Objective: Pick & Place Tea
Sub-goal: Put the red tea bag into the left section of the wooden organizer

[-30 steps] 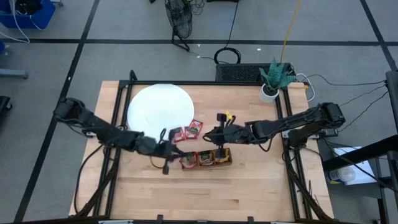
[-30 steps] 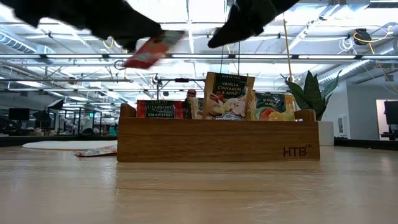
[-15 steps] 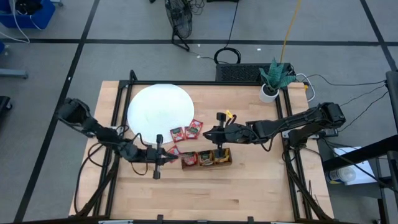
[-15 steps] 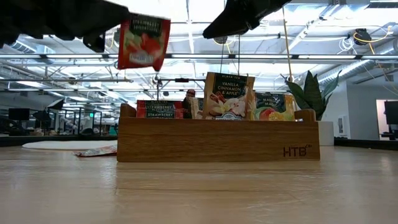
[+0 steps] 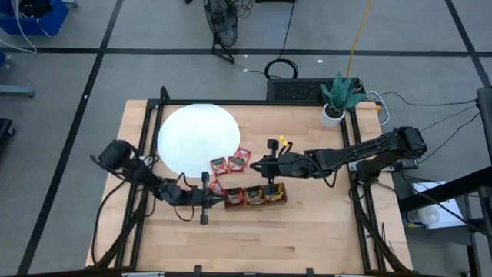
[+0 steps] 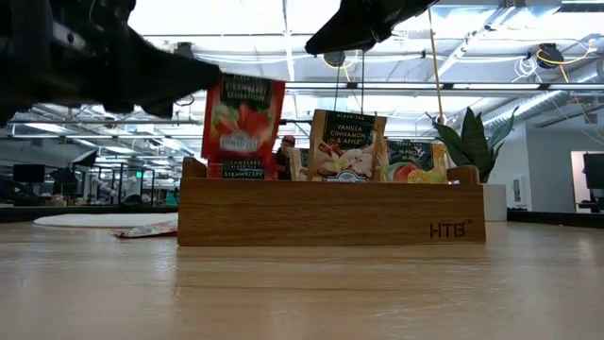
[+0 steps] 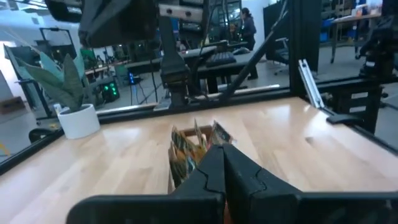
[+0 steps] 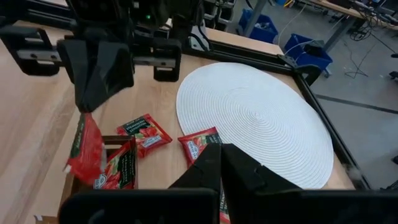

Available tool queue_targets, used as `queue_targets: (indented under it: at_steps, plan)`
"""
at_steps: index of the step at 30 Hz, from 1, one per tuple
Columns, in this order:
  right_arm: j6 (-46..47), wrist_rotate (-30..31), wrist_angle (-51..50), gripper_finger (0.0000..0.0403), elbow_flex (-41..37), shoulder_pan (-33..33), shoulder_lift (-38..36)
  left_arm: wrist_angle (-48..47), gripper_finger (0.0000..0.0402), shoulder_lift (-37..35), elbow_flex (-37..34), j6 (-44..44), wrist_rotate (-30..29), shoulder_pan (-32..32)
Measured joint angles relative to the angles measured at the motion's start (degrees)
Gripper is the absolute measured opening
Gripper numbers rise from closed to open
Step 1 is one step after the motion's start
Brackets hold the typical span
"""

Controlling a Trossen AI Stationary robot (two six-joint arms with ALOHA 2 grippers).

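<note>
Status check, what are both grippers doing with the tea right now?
Left gripper shut on red sachet, above wooden tray's end compartment. Right gripper shut, empty, over tray. Nothing in the way.

My left gripper [image 5: 207, 198] lowers and turns its pinched red sachet [image 6: 243, 116] a little above the wooden tray's [image 6: 330, 212] strawberry end; the sachet now hangs upright.

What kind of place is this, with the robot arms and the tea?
Probably a robotics lab or workshop in a big open hall. A wooden table sits in a black frame with cables trailing over the grey floor, and rows of desks with screens show behind under strip lights.
</note>
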Motion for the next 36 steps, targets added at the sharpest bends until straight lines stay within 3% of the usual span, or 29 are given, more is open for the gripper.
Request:
queue_targets:
  at_steps: [13,22,28,36]
  plan:
    - [0.0,0.0,0.2,0.0,0.0,0.0,0.0,1.5,0.0,7.9,2.1,0.2,0.3,1.1]
    - [-0.1,0.0,0.0,0.0,0.0,0.0,0.0,-1.7,0.0001,9.6,2.2,-4.1,0.4,2.6]
    - [-0.3,0.0,0.0,0.0,0.0,0.0,0.0,-2.5,0.0034,9.6,2.2,-6.5,0.5,2.9]
    - [-0.3,0.0,-1.9,0.0,0.0,0.0,0.0,0.1,0.0074,9.6,2.1,-1.1,0.5,1.8]
